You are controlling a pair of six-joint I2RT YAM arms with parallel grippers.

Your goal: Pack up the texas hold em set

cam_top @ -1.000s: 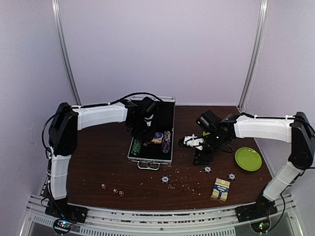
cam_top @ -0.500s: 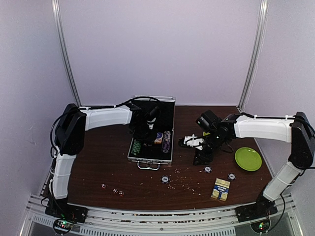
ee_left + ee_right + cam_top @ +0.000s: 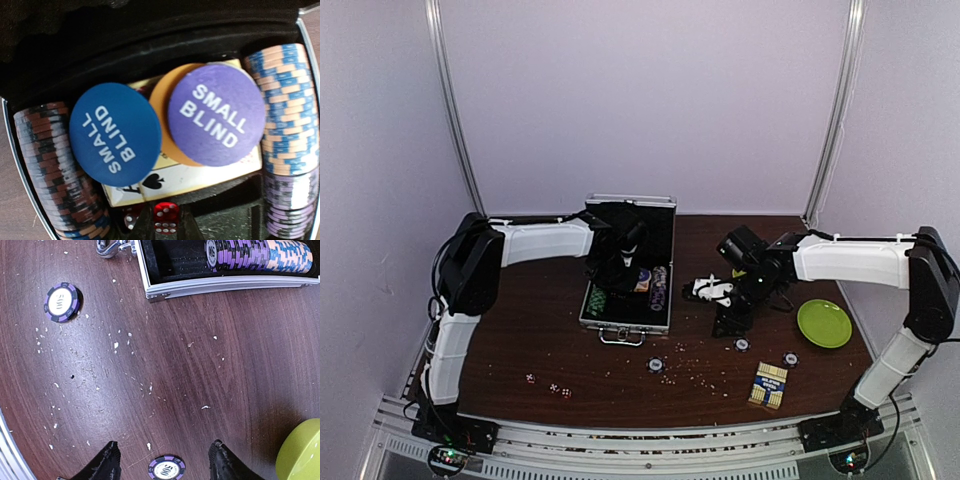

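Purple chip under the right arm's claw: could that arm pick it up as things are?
Probably yes. The right gripper hangs open above the purple chip, which lies flat on the table between its fingers; nothing covers it.

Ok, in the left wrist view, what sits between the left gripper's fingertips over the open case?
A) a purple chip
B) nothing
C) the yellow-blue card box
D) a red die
D: a red die is pinched between the dark fingertips of the left gripper, just above the black lining of the case.
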